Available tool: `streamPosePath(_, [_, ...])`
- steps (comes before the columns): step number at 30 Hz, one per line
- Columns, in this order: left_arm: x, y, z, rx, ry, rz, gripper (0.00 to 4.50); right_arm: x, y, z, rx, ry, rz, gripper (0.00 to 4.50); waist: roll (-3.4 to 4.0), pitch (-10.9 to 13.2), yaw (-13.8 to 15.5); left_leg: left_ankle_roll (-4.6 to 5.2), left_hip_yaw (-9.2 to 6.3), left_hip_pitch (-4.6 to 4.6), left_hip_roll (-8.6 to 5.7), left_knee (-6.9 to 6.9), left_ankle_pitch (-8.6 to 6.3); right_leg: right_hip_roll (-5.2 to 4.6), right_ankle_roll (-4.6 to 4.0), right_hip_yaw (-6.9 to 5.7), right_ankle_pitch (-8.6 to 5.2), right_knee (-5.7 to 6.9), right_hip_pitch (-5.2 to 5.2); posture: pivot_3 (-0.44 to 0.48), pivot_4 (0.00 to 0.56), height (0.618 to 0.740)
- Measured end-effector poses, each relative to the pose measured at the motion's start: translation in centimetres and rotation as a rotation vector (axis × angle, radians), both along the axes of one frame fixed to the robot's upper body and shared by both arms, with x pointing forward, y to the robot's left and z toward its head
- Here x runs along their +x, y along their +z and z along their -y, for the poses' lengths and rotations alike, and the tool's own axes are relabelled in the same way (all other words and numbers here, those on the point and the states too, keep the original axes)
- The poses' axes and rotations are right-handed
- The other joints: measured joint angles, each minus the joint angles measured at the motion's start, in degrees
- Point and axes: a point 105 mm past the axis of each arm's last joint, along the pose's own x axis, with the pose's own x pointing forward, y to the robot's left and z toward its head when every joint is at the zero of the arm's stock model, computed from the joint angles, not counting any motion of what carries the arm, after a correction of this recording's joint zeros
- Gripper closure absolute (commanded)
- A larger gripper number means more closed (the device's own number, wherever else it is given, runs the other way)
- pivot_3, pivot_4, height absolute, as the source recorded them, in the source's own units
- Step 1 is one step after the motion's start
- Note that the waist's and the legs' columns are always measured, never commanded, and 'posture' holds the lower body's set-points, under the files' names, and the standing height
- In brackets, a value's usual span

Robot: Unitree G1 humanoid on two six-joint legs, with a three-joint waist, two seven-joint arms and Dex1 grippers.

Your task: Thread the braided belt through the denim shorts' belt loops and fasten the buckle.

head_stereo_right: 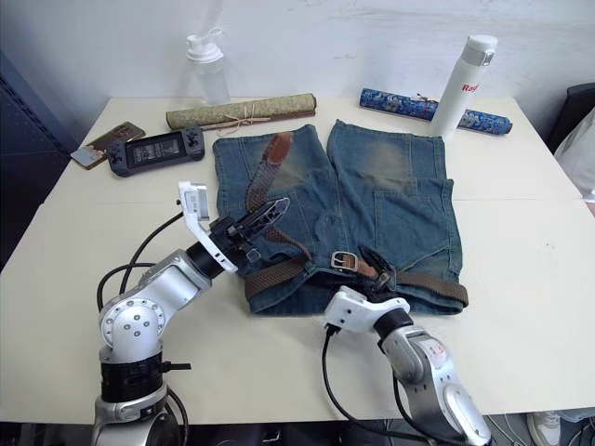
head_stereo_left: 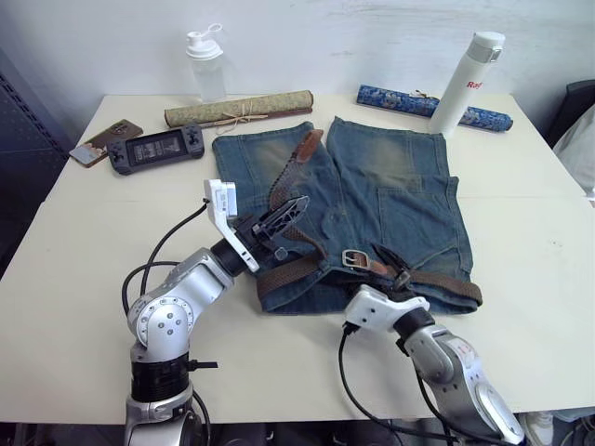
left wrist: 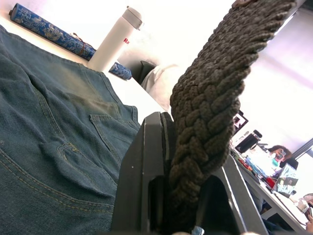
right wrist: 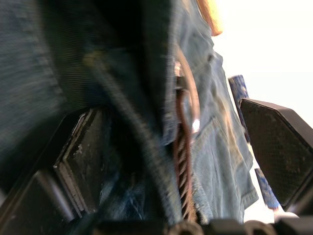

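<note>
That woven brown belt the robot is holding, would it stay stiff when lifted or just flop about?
Probably floppy: the braided belt curves and bends across the denim shorts instead of lying straight. Its open weave likely gives the left gripper, shut on it, a good hold. The buckle end is probably heavier and would dangle.

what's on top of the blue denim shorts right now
The dark-brown braided belt lies over the blue denim shorts, its silver buckle at the waistband. The left hand is shut on the strap; the right hand straddles the waistband. Loops underneath are covered.
</note>
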Motion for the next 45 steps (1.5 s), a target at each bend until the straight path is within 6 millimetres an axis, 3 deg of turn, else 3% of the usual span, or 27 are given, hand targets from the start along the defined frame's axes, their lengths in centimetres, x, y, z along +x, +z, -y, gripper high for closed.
streamPosePath(1, [0.0,0.0,0.0,0.002,0.001,-0.001,4.50,0.1,0.0,0.1,0.001,-0.004,-0.001,0.65,0.00,0.00,0.03,0.00,-0.01,-0.01,0.00,-0.01,0.00,0.00,0.00,-0.01,0.00,-0.01,0.00,0.000,0.150,0.717])
streamPosePath(6, [0.0,-0.1,0.0,0.013,-0.001,-0.002,4.50,0.3,-1.0,0.8,0.027,-0.067,-0.042,2.79,0.00,0.00,0.00,0.00,0.00,-0.02,-0.01,-0.02,0.00,0.00,0.00,0.00,0.00,-0.02,-0.01,0.000,0.150,0.717])
streamPosePath(9, [0.0,-0.3,-0.1,0.016,0.003,-0.009,4.50,0.3,-1.3,2.4,0.026,-0.133,-0.060,4.21,0.00,0.00,-0.06,0.00,0.00,-0.02,0.00,-0.04,0.00,0.01,0.00,0.00,0.00,-0.03,-0.02,0.000,0.150,0.717])
streamPosePath(10, [0.0,-0.4,0.0,0.018,0.002,-0.011,4.50,0.3,-1.4,2.5,0.026,-0.138,-0.063,4.41,0.00,0.00,-0.10,0.00,0.01,-0.02,0.01,-0.05,0.00,0.02,0.00,0.01,0.00,-0.02,-0.04,0.000,0.150,0.717])
streamPosePath(18, [0.1,-1.3,0.4,0.105,0.008,-0.012,4.50,0.4,-1.2,2.4,0.017,-0.121,-0.059,4.41,0.00,0.00,-0.10,-0.01,0.02,-0.02,0.01,-0.07,0.01,0.04,-0.01,0.02,0.00,-0.02,-0.06,0.000,0.150,0.717])
streamPosePath(22, [0.0,-3.2,1.2,0.281,0.003,0.005,4.50,0.8,-0.5,2.1,0.035,-0.113,-0.052,4.41,0.00,0.00,-0.17,-0.03,0.05,-0.02,0.02,-0.11,0.01,0.09,-0.02,0.06,-0.01,-0.02,-0.09,0.000,0.150,0.717])
streamPosePath(28, [-0.2,-7.1,2.0,0.559,-0.002,0.042,4.50,1.3,-0.4,1.4,0.289,-0.159,-0.207,4.41,0.01,0.00,-0.30,-0.10,0.06,-0.02,0.09,-0.19,0.04,0.18,-0.06,0.09,-0.03,-0.02,-0.14,0.000,0.150,0.717])
streamPosePath(37, [1.2,-9.2,0.6,0.737,0.147,0.012,4.50,1.4,0.5,0.8,0.630,-0.207,-0.411,4.41,0.02,0.00,-0.38,-0.08,0.05,-0.02,0.08,-0.24,0.02,0.13,-0.06,0.08,-0.03,0.07,-0.17,0.000,0.150,0.717])
streamPosePath(41, [1.2,-10.2,0.4,0.839,0.159,0.021,4.50,1.5,0.9,0.6,0.672,-0.205,-0.447,4.41,0.02,0.00,-0.48,-0.08,0.06,-0.03,0.07,-0.26,0.02,0.11,-0.07,0.08,-0.03,0.06,-0.20,0.000,0.150,0.717])
streamPosePath(45, [1.5,-10.3,0.8,0.837,0.164,0.002,4.50,1.5,1.6,0.4,0.677,-0.192,-0.442,4.41,0.02,0.00,-0.66,-0.08,0.06,-0.02,0.05,-0.28,0.02,0.08,-0.07,0.07,-0.04,0.06,-0.20,0.000,0.150,0.717])
